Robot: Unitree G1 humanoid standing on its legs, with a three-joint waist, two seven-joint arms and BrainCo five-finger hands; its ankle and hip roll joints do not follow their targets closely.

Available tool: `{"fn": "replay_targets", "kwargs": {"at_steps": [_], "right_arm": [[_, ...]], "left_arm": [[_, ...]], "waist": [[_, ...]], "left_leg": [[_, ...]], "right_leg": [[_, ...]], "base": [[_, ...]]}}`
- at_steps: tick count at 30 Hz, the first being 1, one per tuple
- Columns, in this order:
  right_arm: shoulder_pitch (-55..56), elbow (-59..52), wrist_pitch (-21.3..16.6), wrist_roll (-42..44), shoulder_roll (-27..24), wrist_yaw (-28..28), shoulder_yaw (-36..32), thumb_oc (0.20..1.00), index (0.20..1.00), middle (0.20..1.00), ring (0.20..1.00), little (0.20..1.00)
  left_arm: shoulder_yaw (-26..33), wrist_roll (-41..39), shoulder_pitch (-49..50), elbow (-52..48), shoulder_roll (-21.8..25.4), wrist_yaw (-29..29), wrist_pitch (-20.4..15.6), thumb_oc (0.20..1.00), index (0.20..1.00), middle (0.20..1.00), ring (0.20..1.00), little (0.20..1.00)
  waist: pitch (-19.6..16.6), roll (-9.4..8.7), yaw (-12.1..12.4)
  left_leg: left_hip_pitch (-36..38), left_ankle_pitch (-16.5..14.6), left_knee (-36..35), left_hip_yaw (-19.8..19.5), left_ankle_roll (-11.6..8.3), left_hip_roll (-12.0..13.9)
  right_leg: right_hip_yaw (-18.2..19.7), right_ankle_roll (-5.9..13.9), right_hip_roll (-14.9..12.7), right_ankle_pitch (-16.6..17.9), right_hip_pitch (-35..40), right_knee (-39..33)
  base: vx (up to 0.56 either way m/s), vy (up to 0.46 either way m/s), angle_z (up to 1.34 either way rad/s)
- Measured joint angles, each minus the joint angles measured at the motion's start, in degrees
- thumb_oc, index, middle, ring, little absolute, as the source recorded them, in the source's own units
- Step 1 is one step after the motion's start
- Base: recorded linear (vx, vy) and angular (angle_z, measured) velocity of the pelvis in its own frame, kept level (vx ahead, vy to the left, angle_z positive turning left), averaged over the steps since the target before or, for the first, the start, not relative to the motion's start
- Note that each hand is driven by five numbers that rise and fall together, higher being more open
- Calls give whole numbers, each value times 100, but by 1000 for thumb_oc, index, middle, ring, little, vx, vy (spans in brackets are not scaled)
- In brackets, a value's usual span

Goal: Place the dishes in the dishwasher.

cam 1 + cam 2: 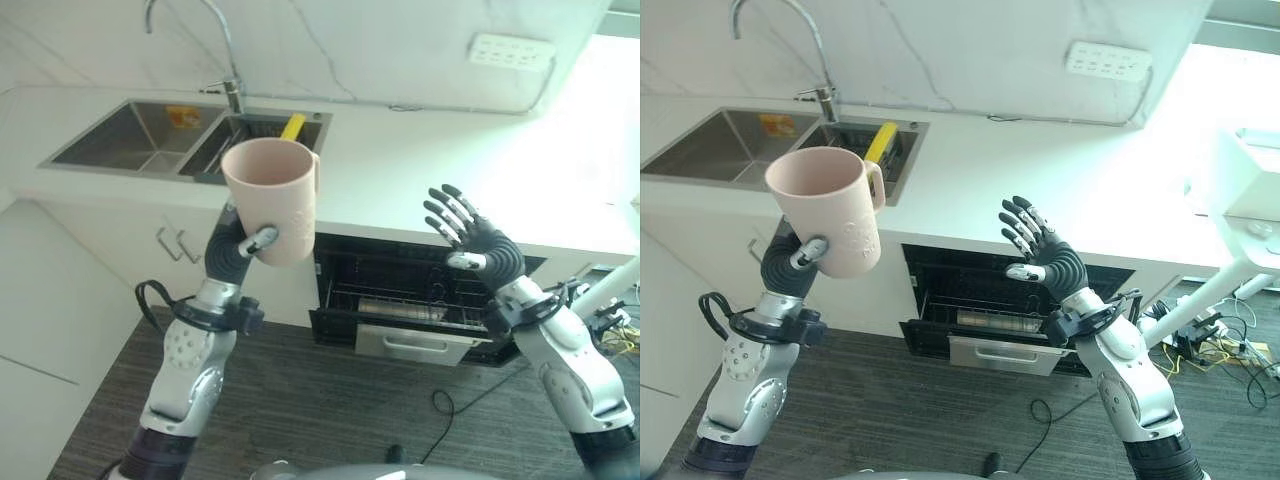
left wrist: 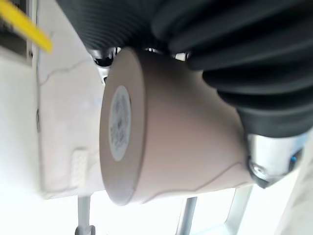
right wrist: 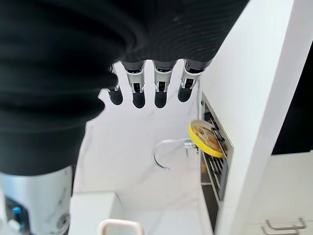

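A pink cup (image 1: pixel 270 200) is held upright in the left hand (image 1: pixel 238 250), left of centre in the head views, with the thumb and fingers curled round its lower wall. In the left wrist view the cup's base (image 2: pixel 119 122) is seen end-on under the dark cover. The right hand (image 1: pixel 465 235) is raised right of centre, its fingers spread straight and holding nothing.

The carrying step appears to be in hand: the cup is lifted clear, well apart from the dishwasher (image 1: pixel 400 290), which stands open below the counter at centre. Its rack (image 1: pixel 395 310) is pulled partly out. For the next move, the cup would likely need to be lowered and brought rightward to the rack, probably tipped mouth-down.

The counter (image 1: pixel 400 160) is white, plain unlike the marbled wall behind it. A double steel sink (image 1: pixel 140 140) is set in the upper left, with a tap (image 1: pixel 225 50) above it and a yellow item (image 1: pixel 292 127) in its right basin. A socket strip (image 1: pixel 510 50) is fixed to the wall at upper right. The floor (image 1: pixel 330 400) is dark and wood-grained.
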Motion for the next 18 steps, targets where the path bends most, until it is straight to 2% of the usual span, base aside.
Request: {"fn": "replay_targets", "kwargs": {"at_steps": [1,2,3,4,6,7,8,9,10,11,12,14,15,16,17,18], "right_arm": [[38,-3,1,-7,39,-38,67,1000,1000,1000,1000,1000],[196,-18,0,-44,60,-48,229,1000,1000,1000,1000,1000],[450,-58,0,-106,130,-30,240,1000,1000,1000,1000,1000],[634,-165,-1,-83,106,-14,169,1000,1000,1000,1000,1000],[1201,-476,-15,15,179,23,-212,1000,1000,1000,1000,1000],[1106,-446,-15,5,254,26,-208,1000,1000,1000,1000,1000],[716,-402,-9,4,363,64,31,1000,1000,1000,1000,1000],[481,-401,-7,4,408,130,233,1000,1000,1000,1000,1000],[306,-414,-13,-5,413,193,365,1000,1000,1000,1000,1000],[98,-387,-9,-24,427,211,466,1000,1000,1000,1000,1000],[83,-386,-10,-50,433,205,461,1000,1000,1000,1000,1000],[-24,-277,-12,-115,391,131,442,1000,1000,1000,1000,1000],[-64,-247,-9,-114,444,80,417,1000,1000,1000,1000,1000],[-81,-208,-23,-114,451,62,412,1000,1000,1000,1000,1000],[-52,-66,-12,-115,341,2,336,1000,1000,1000,1000,1000],[-12,-46,10,-115,156,-35,250,1000,1000,1000,1000,1000]], "left_arm": [[-3,4,-53,1,-12,-59,-18,200,200,200,200,200],[-7,12,-89,3,-107,-90,-28,200,200,200,200,200],[-25,13,-131,3,-255,-75,-28,200,200,200,200,200],[-34,10,-208,-2,-252,-81,-13,200,200,200,200,200],[-56,6,-497,2,20,-77,1,200,200,200,200,200],[-63,10,-592,7,-17,-61,14,200,200,200,200,200],[-93,22,-611,11,-91,75,-4,200,200,200,200,200],[-150,51,-621,10,-37,113,-6,200,200,200,200,200],[-200,67,-634,11,12,148,-9,200,200,200,200,200],[-234,122,-667,29,89,200,-46,200,200,200,200,200],[-243,177,-677,55,111,216,-46,200,200,200,200,200],[-204,193,-677,31,226,250,-49,200,200,200,200,200],[-112,194,-662,-22,294,249,-67,200,200,200,200,200],[1,195,-518,-30,210,241,-148,200,200,200,200,200],[-26,195,-160,-51,10,232,-162,200,200,200,200,200],[-31,198,-43,-53,-77,179,-156,200,200,200,200,200]], "waist": [[65,296,-71],[87,451,-136],[84,376,-208],[52,406,-276],[1,111,-588],[28,106,-573],[19,99,-457],[44,140,-360],[35,152,-268],[79,239,-185],[79,232,-171],[77,50,-134],[55,-202,-87],[85,-217,19],[126,263,-5],[125,528,-4]], "left_leg": [[18,159,-622,32,215,-178],[170,305,-857,39,401,32],[447,451,-886,-36,476,-28],[551,490,-926,-171,680,-121],[592,518,-950,-293,824,-348],[570,536,-928,-288,852,-309],[541,468,-788,-22,912,-262],[518,452,-691,60,901,-228],[535,436,-665,32,876,-138],[582,387,-673,35,802,61],[584,404,-674,20,776,137],[618,457,-684,-76,502,237],[661,482,-725,-48,308,200],[763,504,-830,16,141,264],[780,574,-881,37,-2,747],[785,603,-906,44,-28,1013]], "right_leg": [[-37,-12,163,-34,75,-2],[-25,22,375,-116,223,-6],[59,5,342,-203,394,-7],[244,83,329,-245,496,30],[413,399,123,-183,558,26],[369,472,-31,-357,502,99],[-494,685,-702,-274,438,224],[-1006,831,-1201,-108,454,209],[-1025,1031,-1484,129,460,51],[-972,1209,-1606,300,430,4],[-961,1257,-1593,327,431,3],[-833,1366,-1387,394,447,6],[-732,1309,-1214,444,439,11],[-794,1061,-1065,185,414,25],[-725,943,-544,88,407,-3],[-705,848,-270,59,369,6]], "base": [[155,255,-64],[202,264,-73],[189,150,-96],[113,1,-55],[-51,-208,0],[-125,-329,-33],[-127,-403,-63],[-85,-306,-81],[-87,-373,-59],[-56,-285,-32],[-75,-413,-9],[-38,-347,19],[5,-279,-1],[7,-242,-24],[-21,-215,-41],[-23,-143,-33]]}}
